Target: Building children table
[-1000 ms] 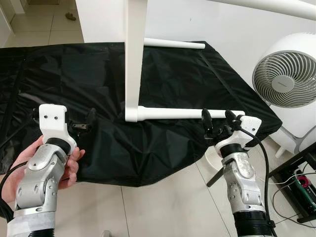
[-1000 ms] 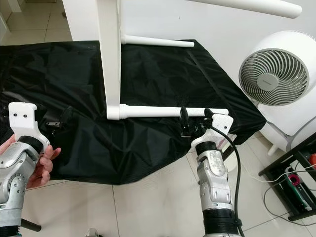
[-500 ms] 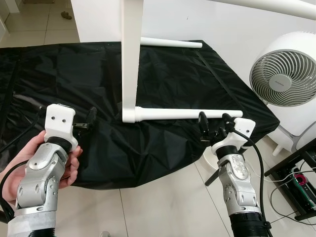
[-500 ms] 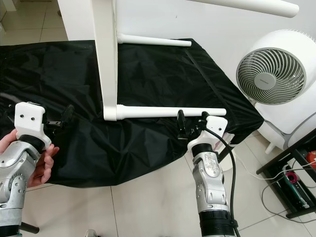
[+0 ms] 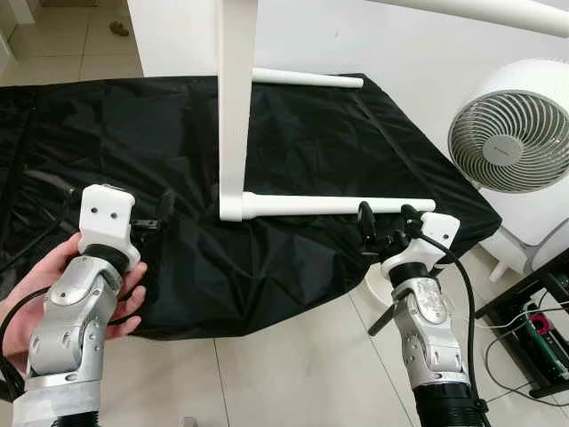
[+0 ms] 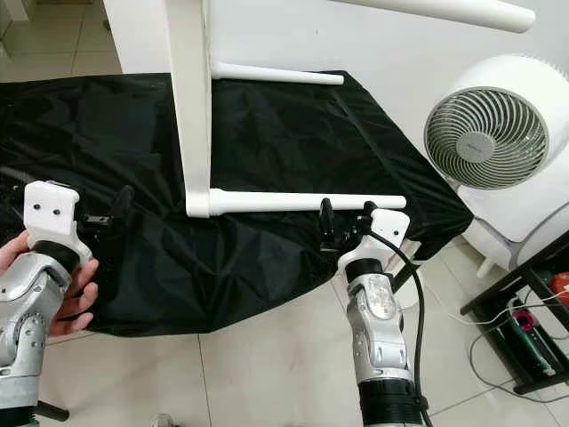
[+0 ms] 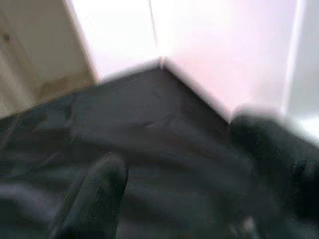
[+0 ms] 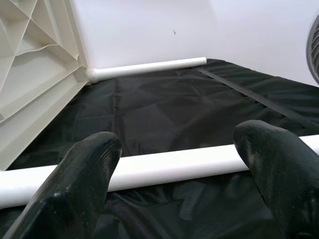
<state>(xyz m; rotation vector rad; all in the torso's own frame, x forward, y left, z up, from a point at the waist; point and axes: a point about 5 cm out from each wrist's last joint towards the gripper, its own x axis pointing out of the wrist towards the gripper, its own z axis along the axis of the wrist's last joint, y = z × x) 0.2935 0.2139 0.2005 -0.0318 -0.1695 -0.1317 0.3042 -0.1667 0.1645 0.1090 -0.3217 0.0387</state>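
White children's table point(image 5: 236, 98) stands on its side on a black sheet point(image 5: 293, 151) spread over a raised work table, tabletop edge-on and upright. Lower near leg point(image 5: 338, 205) runs horizontally just above the sheet; a far leg point(image 5: 307, 78) lies along the sheet's back edge, and an upper leg point(image 5: 498, 12) crosses the top right corner.

Right hand point(image 5: 384, 228): spread wide, held near the free end of the lower near leg; in the right wrist view the leg point(image 8: 164, 169) runs across between the two fingers point(image 8: 75, 184), not gripped.

Left hand point(image 5: 151, 218): over the sheet's left part, holding nothing; left wrist view blurred, fingers apart.

A person's hand point(image 5: 53, 294) cups the robot's left forearm from beneath.

Right side: white fan point(image 5: 511, 142) w/ round grille; dark rack w/ cables point(image 5: 533, 329) on the floor.
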